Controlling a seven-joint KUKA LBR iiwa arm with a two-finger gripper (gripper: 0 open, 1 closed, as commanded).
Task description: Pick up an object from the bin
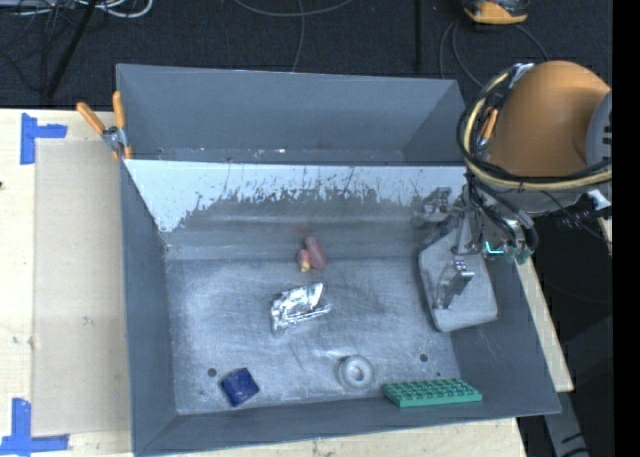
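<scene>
The gripper (452, 283) hangs low at the right of the frame over a grey slab (472, 309) lying against the bin's (290, 135) right wall; I cannot tell whether the claw is spread or pinched. To its left the floor is open as far as a foil wad (298, 307) and a pink bit (312, 254) at centre. A green brick (432, 392), grey ring (355, 372) and blue cube (239, 386) sit along the lower edge.

Even light from above, pale bright band across the back wall of the bin (290, 171), glare on the crumpled foil (299, 306), faint soft shadows, dim dark floor (340, 25) behind.
</scene>
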